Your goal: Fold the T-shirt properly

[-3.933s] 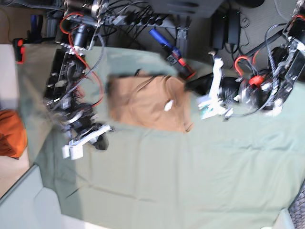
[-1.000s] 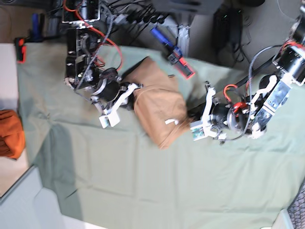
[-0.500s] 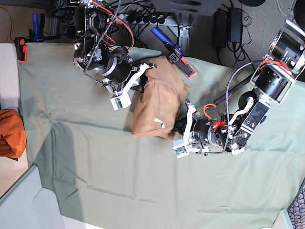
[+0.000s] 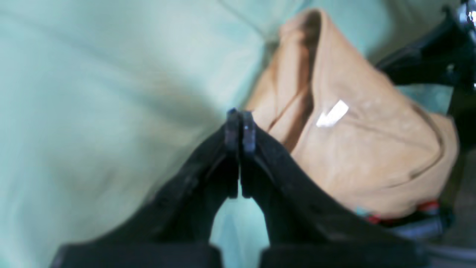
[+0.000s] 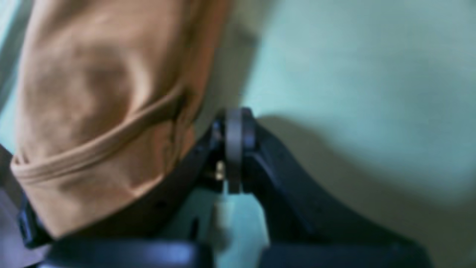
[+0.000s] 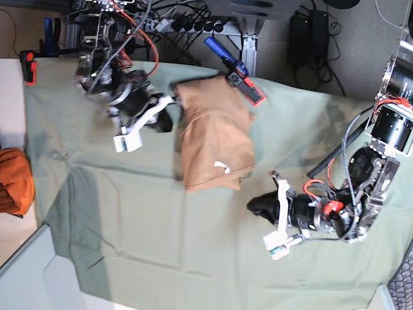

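While blurred, the left wrist view shows the left claw (image 4: 238, 123) pinched shut and empty, just beside the T-shirt (image 4: 368, 156) with its white tag (image 4: 332, 114). Right wrist view: right claw (image 5: 236, 128) likewise closed on nothing, the shirt at its left. Base view: the shirt lies as a compact folded bundle on the green sheet (image 6: 193, 245), both claws apart from it. Risk: thin fabric could spring open, or a passing claw could drag it. No containers appear.

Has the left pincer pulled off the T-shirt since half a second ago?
Yes. In the base view the left pincer, shut and empty, has slid down and away from the T-shirt; bare green cloth now separates them.
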